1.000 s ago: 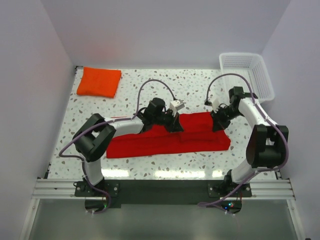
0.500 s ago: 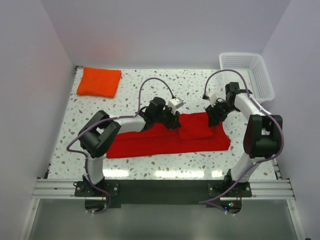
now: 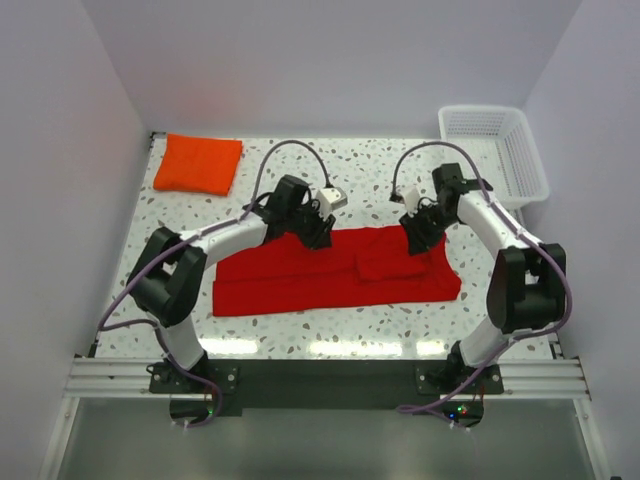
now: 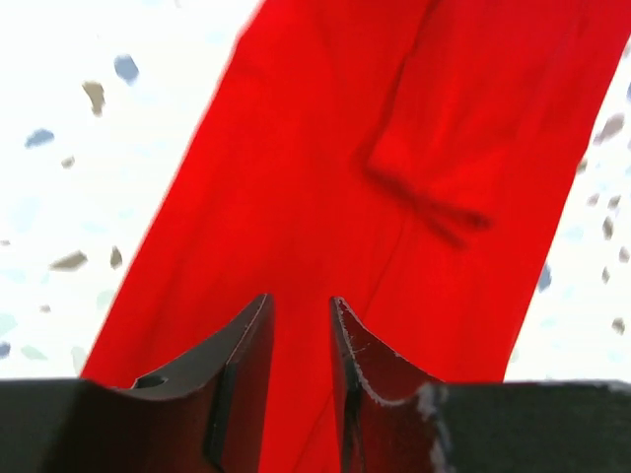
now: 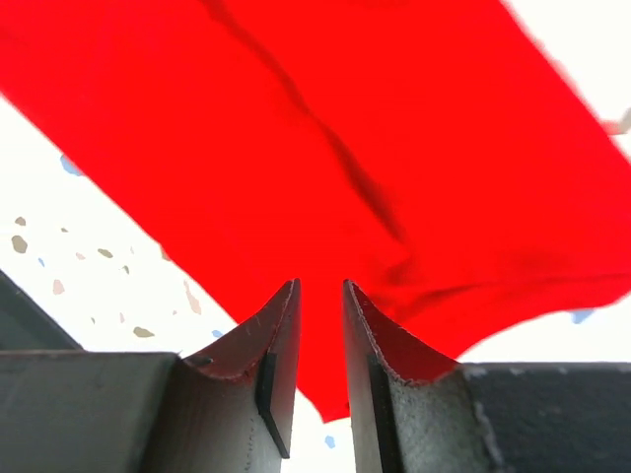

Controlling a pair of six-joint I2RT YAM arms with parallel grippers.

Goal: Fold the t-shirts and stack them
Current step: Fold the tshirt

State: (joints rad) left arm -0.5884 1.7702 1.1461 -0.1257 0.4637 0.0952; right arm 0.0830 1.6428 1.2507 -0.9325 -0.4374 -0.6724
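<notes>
1. Red shirt (image 3: pixel 335 270) is lying spread in a long band on the table (image 3: pixel 300 335), nearer the arms than the basket (image 3: pixel 482 109) and to its left. The orange shirt (image 3: pixel 198 163) is sitting folded, well left of the basket along the same far edge.
2. The right gripper (image 3: pixel 415 238) is hovering over the band's far edge, closer to the basket, and the left gripper (image 3: pixel 320 238) farther from it. Each is standing slightly parted, gripping nothing.
3. We are judging the next fold of the red shirt to be the step in hand. We should be pinching every layer at two matching spots and carrying both sides evenly.
4. We are reading the doubled flap toward the basket end as loose, so it is needing smoothing first.
5. We are struggling to make out sleeves or collar. We can tell that the fingertips are not touching cloth.
</notes>
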